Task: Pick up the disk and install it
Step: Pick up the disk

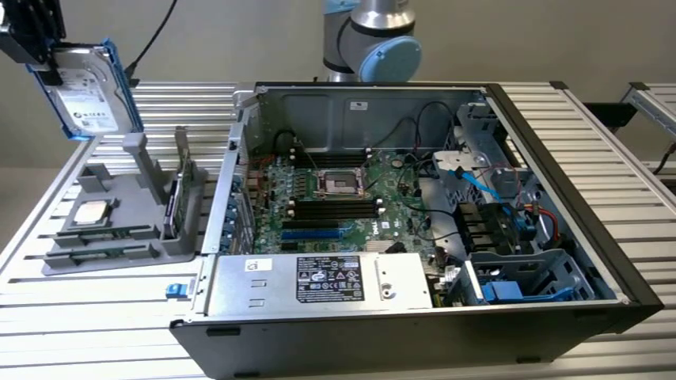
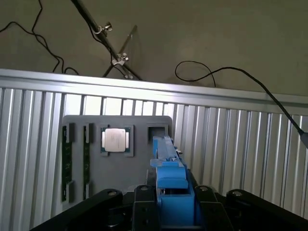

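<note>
High over the grey parts tray [image 1: 138,206] at the exterior view's left, the disk [image 1: 90,91] hangs upright, clamped by its blue carrier in the claw [image 1: 37,49], apparently to clear the tray's posts. The open computer case [image 1: 349,111] sits to its right on the slatted counter [image 1: 95,317].

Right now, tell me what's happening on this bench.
The arm's black gripper is shut on the rectangular silver-grey metal disk in its blue plastic carrier frame, holding it on edge above the grey plastic parts tray. A square silver chip lies in that tray. The disk is not yet installed: the open black computer case stands to the exterior view's right of the tray.
</note>
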Robot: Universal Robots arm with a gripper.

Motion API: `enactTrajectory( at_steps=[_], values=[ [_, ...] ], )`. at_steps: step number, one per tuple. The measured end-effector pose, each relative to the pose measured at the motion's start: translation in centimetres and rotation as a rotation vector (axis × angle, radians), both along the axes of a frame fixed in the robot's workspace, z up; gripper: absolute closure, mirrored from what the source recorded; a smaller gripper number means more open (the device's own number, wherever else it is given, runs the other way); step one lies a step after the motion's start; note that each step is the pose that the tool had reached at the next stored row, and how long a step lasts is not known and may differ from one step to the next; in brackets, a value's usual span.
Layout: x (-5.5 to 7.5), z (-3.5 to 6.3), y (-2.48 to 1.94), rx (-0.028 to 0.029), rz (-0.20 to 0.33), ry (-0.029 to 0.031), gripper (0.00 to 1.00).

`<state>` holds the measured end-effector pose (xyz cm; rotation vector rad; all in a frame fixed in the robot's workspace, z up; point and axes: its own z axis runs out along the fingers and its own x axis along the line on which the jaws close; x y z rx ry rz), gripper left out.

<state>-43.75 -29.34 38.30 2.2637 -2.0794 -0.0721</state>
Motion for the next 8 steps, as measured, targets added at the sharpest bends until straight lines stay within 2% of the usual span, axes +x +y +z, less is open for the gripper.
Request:
enactTrajectory(
  at_steps=[8],
  values=[
    [2.6,3.27,0.09,-0.0036,0.000,0.0034,0.67]
  ],
)
